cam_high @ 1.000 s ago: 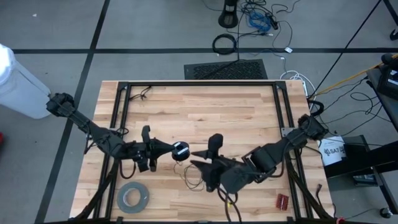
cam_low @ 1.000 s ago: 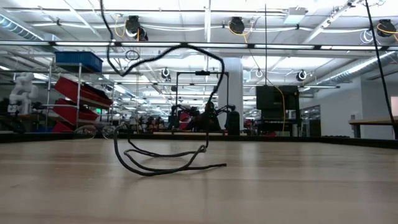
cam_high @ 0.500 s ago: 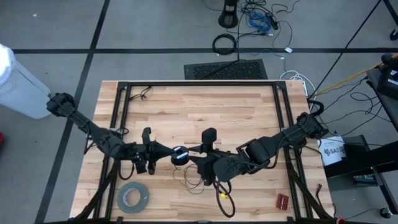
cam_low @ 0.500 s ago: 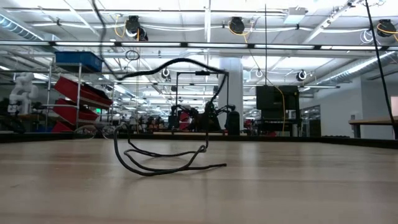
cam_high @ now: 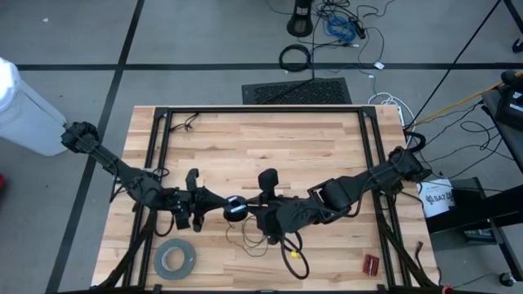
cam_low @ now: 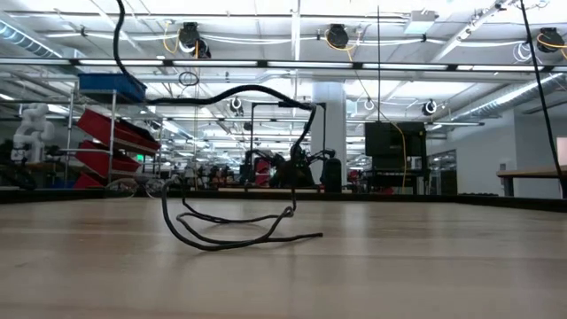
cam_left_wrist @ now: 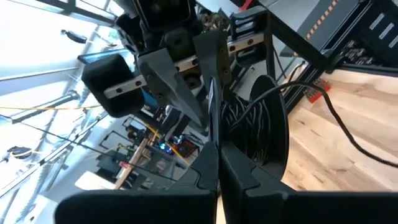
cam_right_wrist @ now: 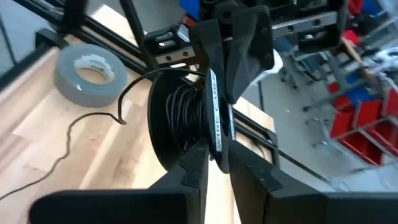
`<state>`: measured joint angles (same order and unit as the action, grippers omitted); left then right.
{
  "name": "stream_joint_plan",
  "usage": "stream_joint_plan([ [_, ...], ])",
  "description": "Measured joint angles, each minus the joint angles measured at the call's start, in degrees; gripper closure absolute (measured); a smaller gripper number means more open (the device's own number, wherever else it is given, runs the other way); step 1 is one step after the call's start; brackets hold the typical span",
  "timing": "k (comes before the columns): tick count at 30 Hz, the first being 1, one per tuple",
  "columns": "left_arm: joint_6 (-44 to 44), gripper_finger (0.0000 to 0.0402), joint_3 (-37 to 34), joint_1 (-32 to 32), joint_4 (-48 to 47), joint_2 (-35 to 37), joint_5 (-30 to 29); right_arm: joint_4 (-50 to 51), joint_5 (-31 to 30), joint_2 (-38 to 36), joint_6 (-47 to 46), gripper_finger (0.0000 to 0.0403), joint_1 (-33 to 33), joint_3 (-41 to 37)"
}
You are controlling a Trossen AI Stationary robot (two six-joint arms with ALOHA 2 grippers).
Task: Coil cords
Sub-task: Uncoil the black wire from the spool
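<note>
The cord is a thin dark wire partly wound on a small round black disc (cam_high: pixel 235 209), which is held flat above the table's middle. The unwound wire (cam_high: pixel 249 241) lies in slack loops on the wood (cam_low: pixel 230 232), and one strand arcs upward (cam_low: pixel 257 89). My left gripper (cam_high: pixel 222 206) is shut on the disc from the left. My right gripper (cam_high: pixel 250 214) is closing on it from the right. The wound turns show in both wrist views (cam_left_wrist: pixel 261 124) (cam_right_wrist: pixel 179 112). My left gripper pinches the thin rim of the disc's flange (cam_left_wrist: pixel 211 118) between its two fingers. It comes level from the table's left. The disc is lifted clear and held level. My right gripper is closing on the pale-edged rim of the same flange (cam_right_wrist: pixel 217 134) on the opposite side with its two fingers. It comes from the table's right, slanting a little downward.
A grey tape roll (cam_high: pixel 174 260) lies flat near the front left (cam_right_wrist: pixel 87 74). A small red piece (cam_high: pixel 371 263) lies at the front right. A yellow-tipped cable loop (cam_high: pixel 292 260) hangs by the near edge. A black frame (cam_high: pixel 163 139) borders the tabletop.
My right gripper has moved toward the table's left, up to the disc, and is closing on its rim. My left gripper has kept the disc in place. The raised arc of wire has sunk and flattened, while the loops on the table have stayed where they were.
</note>
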<state>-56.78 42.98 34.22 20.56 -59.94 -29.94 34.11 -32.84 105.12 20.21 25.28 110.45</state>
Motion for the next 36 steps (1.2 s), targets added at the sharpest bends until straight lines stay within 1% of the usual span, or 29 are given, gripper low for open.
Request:
stream_joint_plan([
  [3, 0.94, 0.0402, 0.0, -0.11, -0.06, 0.02, -0.01, -0.66, -0.02, 0.3, 0.7, 0.0366, -0.14, 0.0],
  [7, 1.25, 0.04, 0.0, -0.11, -0.09, 0.02, 0.02, -0.98, -0.19, 0.33, 1.67, 0.0396, -0.15, 0.0],
  [15, 3.96, 0.0372, 0.0, -0.11, -0.16, 0.02, -0.56, -0.96, -0.82, 0.37, 0.84, 0.0401, 0.09, 0.0],
  [17, 4.1, 0.0364, 0.0, -0.11, -0.11, 0.02, -0.76, -0.97, -2.65, 0.42, -0.07, 0.0402, 0.57, 0.0],
  [20, 5.47, 0.0346, 0.0, -0.1, 0.07, 0.03, -2.66, -0.46, -5.71, 0.5, -1.0, 0.0402, 1.57, 0.0],
  [24, 5.53, 0.0321, 0.0, -0.04, 0.07, 0.04, -6.33, 1.26, -6.95, 0.38, -3.95, 0.0402, 2.7, 0.0],
  [26, 5.73, 0.0313, 0.0, 0.0, 0.04, 0.04, -7.85, 2.57, -8.85, 0.3, -5.96, 0.0403, 3.19, 0.0],
  [29, 6.56, 0.0309, 0.0, 0.29, 1.79, 0.07, -9.07, 5.73, -10.89, 0.28, -9.13, 0.0403, 3.98, 0.0],
  [33, 6.81, 0.0309, 0.02, 1.28, 4.83, 0.13, -12.8, 8.49, -14.09, 0.26, -13.6, 0.0403, 4.93, 0.0],
  [36, 7.0, 0.0308, 0.02, 2.03, 5.03, 0.15, -13.39, 8.77, -15.15, 0.28, -15.42, 0.0403, 5.29, 0.0],
])
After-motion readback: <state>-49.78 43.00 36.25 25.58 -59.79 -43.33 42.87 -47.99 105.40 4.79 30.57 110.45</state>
